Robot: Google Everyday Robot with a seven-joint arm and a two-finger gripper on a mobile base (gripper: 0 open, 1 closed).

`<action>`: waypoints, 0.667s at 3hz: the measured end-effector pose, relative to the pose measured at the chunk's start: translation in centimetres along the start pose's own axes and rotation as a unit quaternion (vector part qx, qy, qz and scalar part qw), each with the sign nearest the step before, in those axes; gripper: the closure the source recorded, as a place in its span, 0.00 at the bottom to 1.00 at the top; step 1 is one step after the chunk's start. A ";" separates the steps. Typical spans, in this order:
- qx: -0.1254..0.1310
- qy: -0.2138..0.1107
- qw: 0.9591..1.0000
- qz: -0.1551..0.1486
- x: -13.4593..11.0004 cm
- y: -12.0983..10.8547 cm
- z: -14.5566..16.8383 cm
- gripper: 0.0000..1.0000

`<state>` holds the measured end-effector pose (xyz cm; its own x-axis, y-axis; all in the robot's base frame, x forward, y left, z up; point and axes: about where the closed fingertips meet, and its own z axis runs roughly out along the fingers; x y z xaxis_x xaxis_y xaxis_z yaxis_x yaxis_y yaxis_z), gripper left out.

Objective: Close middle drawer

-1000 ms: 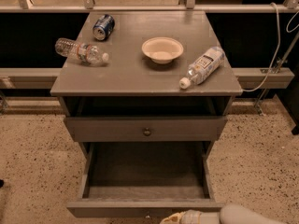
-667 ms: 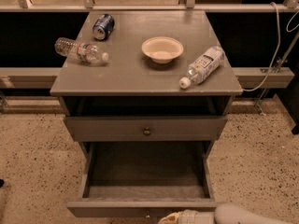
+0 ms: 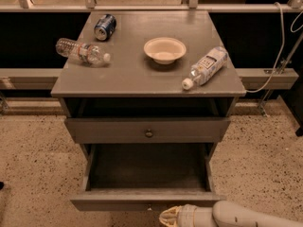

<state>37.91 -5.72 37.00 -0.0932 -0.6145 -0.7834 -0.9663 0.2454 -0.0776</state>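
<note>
A grey cabinet (image 3: 142,82) stands on a speckled floor (image 3: 33,164), seen from above and in front. At 9 o'clock on its top, a clear bottle (image 3: 81,51) lies on its side, its white cap toward the centre and its base overhanging the left edge. Just behind it, at 11 o'clock, a blue can (image 3: 104,26) lies tipped over. Under the top, the upper drawer (image 3: 109,130) sits partly pulled out of the frame, a small round knob (image 3: 149,133) at the middle of its front. Beneath it the middle drawer (image 3: 113,201) is pulled well out toward the camera, its deep box open to view and its flat front panel at 6 o'clock in the scene, near the bottom edge. A cream bowl (image 3: 164,49) sits upright just right of the top's centre. The gripper (image 3: 169,217) hangs at 6 o'clock, just in front of that front panel and slightly right of its middle. Whether it touches the panel cannot be told, but the gripper is closed. Its pale arm (image 3: 246,215) runs off toward 5 o'clock. At 3 o'clock on the top a white bottle (image 3: 206,67) lies on its side, cap toward the front edge. A cable (image 3: 277,56) hangs beyond the cabinet at 2 o'clock.
</note>
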 end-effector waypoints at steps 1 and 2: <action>-0.026 -0.029 0.999 -0.001 -2.5 0.0 -1.9 1.00; -0.019 -0.027 0.999 -0.006 -2.5 -0.5 -1.7 1.00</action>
<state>38.20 -5.52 40.04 -0.0701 -0.5762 -0.8143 -0.9756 0.2098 -0.0645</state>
